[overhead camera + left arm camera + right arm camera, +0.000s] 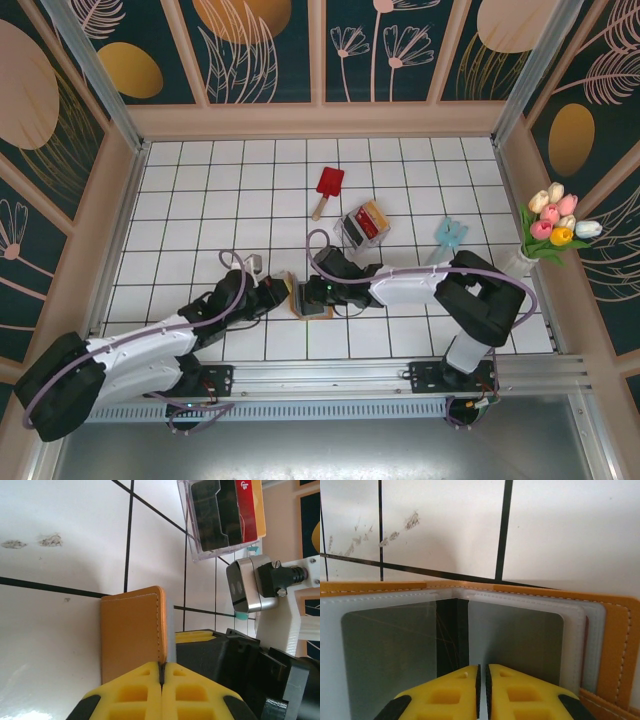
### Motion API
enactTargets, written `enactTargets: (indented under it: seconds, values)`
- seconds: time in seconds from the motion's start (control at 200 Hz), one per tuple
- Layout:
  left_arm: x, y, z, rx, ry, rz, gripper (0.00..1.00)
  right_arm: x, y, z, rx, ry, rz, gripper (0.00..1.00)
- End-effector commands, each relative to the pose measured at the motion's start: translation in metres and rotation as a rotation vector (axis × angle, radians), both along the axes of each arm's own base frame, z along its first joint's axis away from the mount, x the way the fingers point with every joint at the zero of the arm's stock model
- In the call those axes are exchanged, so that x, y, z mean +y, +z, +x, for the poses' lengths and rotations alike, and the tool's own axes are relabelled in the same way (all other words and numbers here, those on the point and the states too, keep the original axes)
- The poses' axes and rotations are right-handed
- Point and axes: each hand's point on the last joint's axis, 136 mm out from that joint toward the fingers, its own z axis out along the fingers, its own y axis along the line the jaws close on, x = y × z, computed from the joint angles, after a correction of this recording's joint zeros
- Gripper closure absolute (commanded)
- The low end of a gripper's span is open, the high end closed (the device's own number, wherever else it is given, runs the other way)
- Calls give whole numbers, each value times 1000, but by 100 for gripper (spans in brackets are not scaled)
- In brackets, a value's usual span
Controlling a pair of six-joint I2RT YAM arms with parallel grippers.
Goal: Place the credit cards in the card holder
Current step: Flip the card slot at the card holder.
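Lower centre of the overhead frame, on the white tiled desk [200, 200]: small orange-tan leather bifold card holder [312, 302], open between the two arms. One cover upright, pinched tight at its edge by the left fingers [161, 672]. Over the clear inner sleeves, right fingers [482, 685] closed to a slit; unclear whether gripping anything. Just above centre, clear plastic box [363, 225] with red, black and yellow plastic credit cards [245, 507] inside.

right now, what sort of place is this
Probably a staged robot test booth, not a real room: a white tiled table, painted floral wall panels all round, and an aluminium mounting rail at the near edge.
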Motion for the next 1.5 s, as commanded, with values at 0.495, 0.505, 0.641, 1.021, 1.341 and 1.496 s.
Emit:
enactTargets:
  seconds: [0.495,0.505,0.641,1.021,1.341,1.496]
  values:
    - [-57,15,25,-5,-168,58,100,-82,5,26,8,-280,-53,82]
    - [-57,15,25,-5,-170,63,100,-83,4,26,10,-283,-60,82]
    - [-64,21,31,-15,-180,113,100,-88,-16,21,60,-280,-125,86]
    - [-122,-1,17,23,-355,154,100,-87,-17,19,64,-299,-51,86]
    - [-116,-28,18,73,-317,188,100,-114,22,31,-15,-398,-7,82]
    - [-112,-16,21,42,-288,164,100,-137,40,32,-86,-458,-3,81]
